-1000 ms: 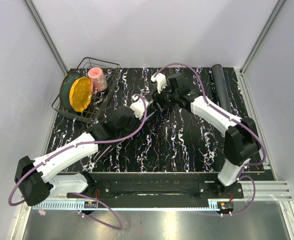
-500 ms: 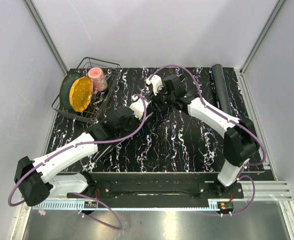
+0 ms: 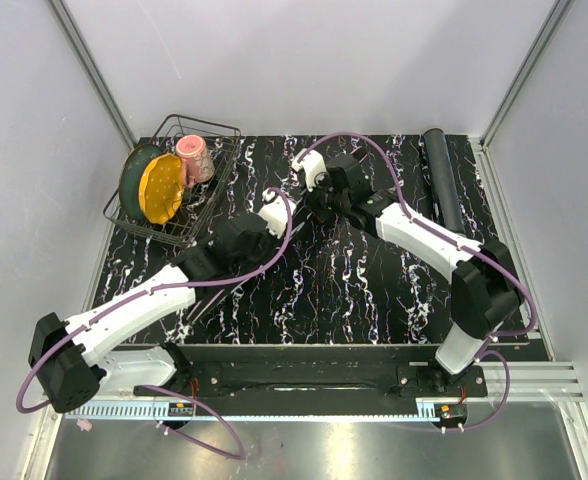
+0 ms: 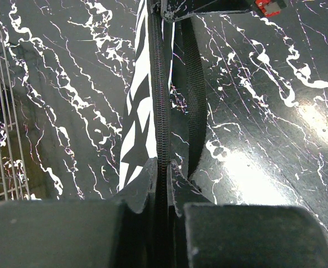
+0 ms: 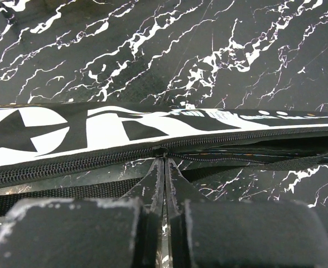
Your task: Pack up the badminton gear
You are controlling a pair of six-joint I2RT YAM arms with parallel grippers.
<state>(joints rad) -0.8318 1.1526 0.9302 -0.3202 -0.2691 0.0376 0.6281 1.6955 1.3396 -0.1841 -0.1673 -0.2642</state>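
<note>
The black bag (image 5: 97, 131) with big white lettering lies flat on the marbled table, its zipper along the near edge. My right gripper (image 5: 164, 162) is shut, its tips pinching at the zipper slider (image 5: 159, 151). Left of the slider the zipper is closed; to the right it gapes open. My left gripper (image 4: 163, 164) is shut on the bag's zippered edge (image 4: 159, 100), a black webbing strap (image 4: 194, 84) running beside it. In the top view the two grippers, left (image 3: 290, 203) and right (image 3: 314, 205), sit close together mid-table. The long black tube (image 3: 442, 175) lies at the back right.
A wire basket (image 3: 217, 130) with a yellow plate (image 3: 161, 190), a green plate (image 3: 134, 175) and a pink cup (image 3: 195, 158) stands at the back left. Its wires (image 4: 2, 111) show at the left edge of the left wrist view.
My right gripper has closed from half open to shut and shifted slightly left toward the left gripper. The left arm has held still.
</note>
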